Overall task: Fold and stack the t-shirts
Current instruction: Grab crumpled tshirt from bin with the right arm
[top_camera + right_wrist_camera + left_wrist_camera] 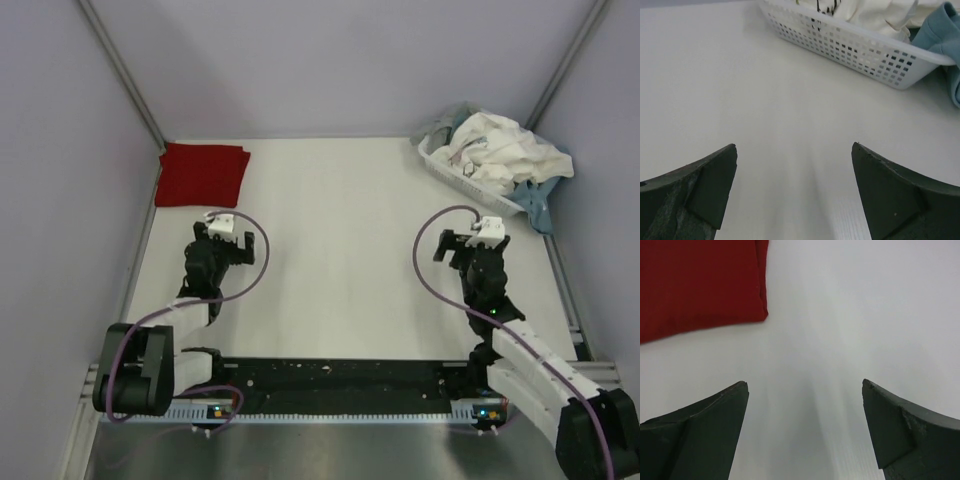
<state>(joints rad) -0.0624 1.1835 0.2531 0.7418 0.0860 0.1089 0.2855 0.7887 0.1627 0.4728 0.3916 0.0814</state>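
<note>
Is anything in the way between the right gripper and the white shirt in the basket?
Bare table lies ahead of the right gripper. Only the near wall of the basket stands between it and the white shirt, which heaps above the rim, so a reach from above looks unblocked.

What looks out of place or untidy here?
The white basket at the far right is overfilled: crumpled white cloth heaps above its rim, and a blue garment spills over its side. The red t-shirt lies folded.
</note>
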